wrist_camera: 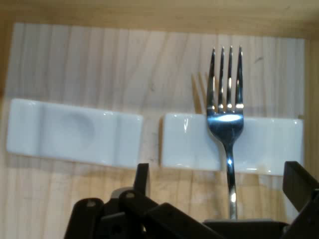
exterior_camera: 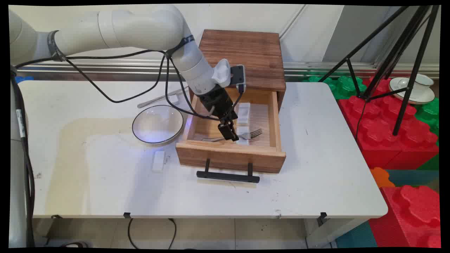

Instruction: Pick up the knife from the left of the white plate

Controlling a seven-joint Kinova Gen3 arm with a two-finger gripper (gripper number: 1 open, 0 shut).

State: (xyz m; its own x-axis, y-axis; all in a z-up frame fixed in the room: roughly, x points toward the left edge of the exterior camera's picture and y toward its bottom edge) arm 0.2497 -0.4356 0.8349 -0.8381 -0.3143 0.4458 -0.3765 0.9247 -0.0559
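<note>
The gripper [exterior_camera: 230, 135] is lowered into the open wooden drawer [exterior_camera: 230, 154], its black fingers [wrist_camera: 299, 186] spread apart, one on each side of the handle of a silver fork [wrist_camera: 227, 124]. The jaws are released; whether the pads touch the handle cannot be told.

The fork lies just ahead of the fingers in the hand view, its neck resting across a white rectangular cutlery rest [wrist_camera: 192, 142], its four tines pointing away from the gripper over the pale wood floor of the drawer. A second white cutlery rest [wrist_camera: 75, 132], with a shallow round dimple, lies end to end with the first, a narrow gap between them.

Beyond the drawer, the dark wooden cabinet [exterior_camera: 246, 56] it slides out of stands behind the gripper; the drawer's black bar handle [exterior_camera: 227, 176] faces the table's near side. To the gripper's left on the white table [exterior_camera: 316, 168] sit a white bowl with a dark rim [exterior_camera: 157, 124], a small white block [exterior_camera: 158, 161] and a silver utensil [exterior_camera: 158, 100].
</note>
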